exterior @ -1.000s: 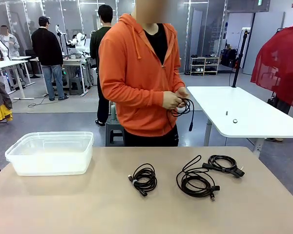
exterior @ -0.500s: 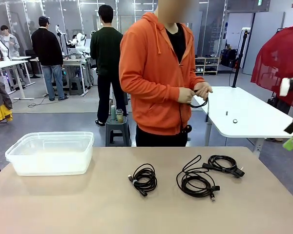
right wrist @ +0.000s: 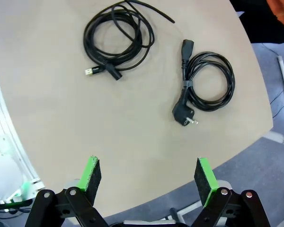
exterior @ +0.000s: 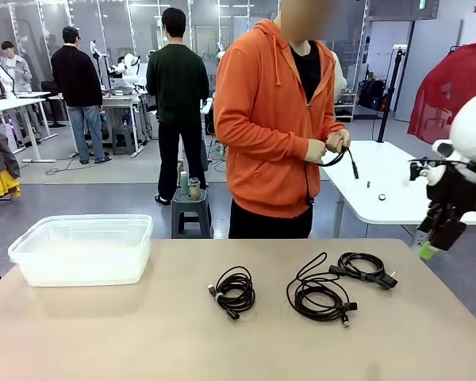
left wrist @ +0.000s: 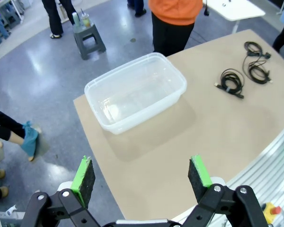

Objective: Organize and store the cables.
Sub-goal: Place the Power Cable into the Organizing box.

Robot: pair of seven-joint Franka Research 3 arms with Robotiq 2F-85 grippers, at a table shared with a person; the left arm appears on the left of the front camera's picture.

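The right tool [right wrist: 147,174], gaping wide and empty, is hovering over the tan worktop [right wrist: 61,118], the coiled black power cord [right wrist: 209,84] lying just ahead. Pickup is probably pending, calling for lowering and pinching several strands; the left tool [left wrist: 142,177] is standing wide too.

A clear tub [exterior: 79,271] sits on the tan table [exterior: 143,341] — grey stool [exterior: 192,211] beyond.

Right hand [exterior: 431,246] has swung in at right edge; person [exterior: 274,135] w/ cable [exterior: 347,156] stepped right.
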